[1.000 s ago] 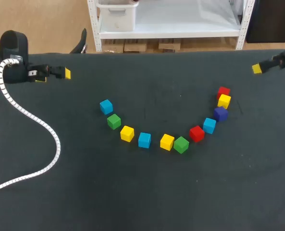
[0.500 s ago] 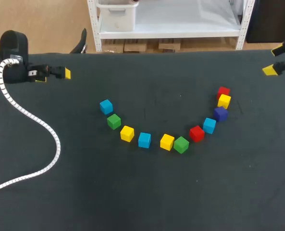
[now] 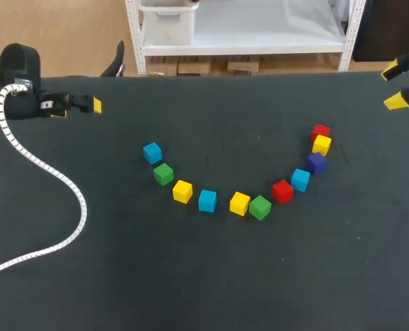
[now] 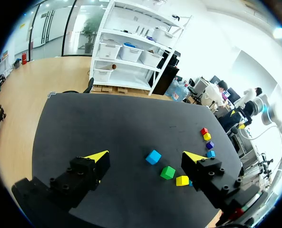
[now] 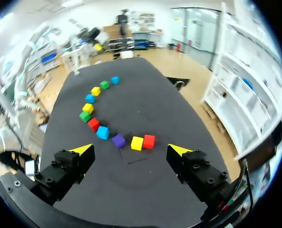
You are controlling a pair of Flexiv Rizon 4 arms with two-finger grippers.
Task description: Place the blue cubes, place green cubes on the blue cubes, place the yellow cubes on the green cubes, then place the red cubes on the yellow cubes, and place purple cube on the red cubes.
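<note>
"Where have the cubes ended up?"

"All on the black table (image 3: 190, 289), none stacked, in one curved row. From the left: a blue cube (image 3: 152, 152), a green cube (image 3: 163, 174), a yellow cube (image 3: 182, 191), a second blue cube (image 3: 207, 201), a second yellow cube (image 3: 239, 203) right against a second green cube (image 3: 260, 207). Then the row climbs: a red cube (image 3: 282, 191), a third blue cube (image 3: 300, 179), the purple cube (image 3: 316, 163), a third yellow cube (image 3: 321, 145) and a second red cube (image 3: 320, 131) touching it."

"And the grippers?"

"The left gripper (image 4: 146, 156) hangs over the table's far left, well apart from the row, fingers spread wide with nothing between them. A white coiled cable (image 3: 66, 186) trails across the table below it. The right gripper (image 3: 394, 85) is at the far right edge, also spread and empty."

"Anything different from a second ago?"

"Only the right one. Then a single yellow tip showed, further in over the table. It has since drawn back toward the edge, and two tips now stand apart. The left arm and the cubes haven't moved."
</note>
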